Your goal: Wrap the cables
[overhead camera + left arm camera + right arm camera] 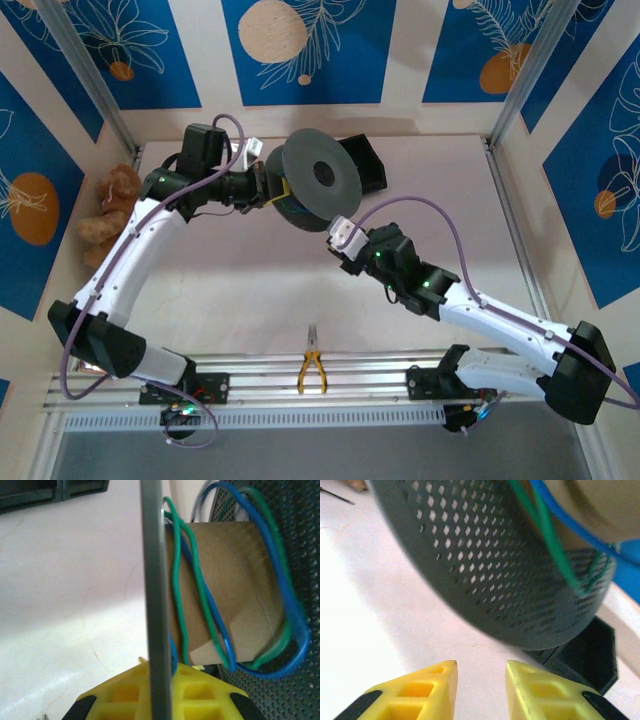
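Observation:
A dark spool (pixel 320 178) is held up in the air over the back of the table. Its thin grey flange (pixel 154 580) runs between the yellow fingers of my left gripper (pixel 160 680), which is shut on it. Green and blue cables (pixel 200 585) loop loosely round the cardboard core (pixel 245 575), some hanging slack against the perforated flange (pixel 300 540). From the left, my left gripper (pixel 268 190) meets the spool. My right gripper (pixel 338 238) sits just below the spool, open, nothing between its fingers. It (pixel 481 680) faces the perforated flange (pixel 485 565), with the cables (pixel 550 535) at upper right.
A black box (pixel 362 165) stands behind the spool, and its dark base (pixel 585 650) shows under the flange. Yellow-handled pliers (pixel 312 370) lie near the front rail. A brown plush toy (pixel 110 205) sits at the left wall. Metal posts frame the table.

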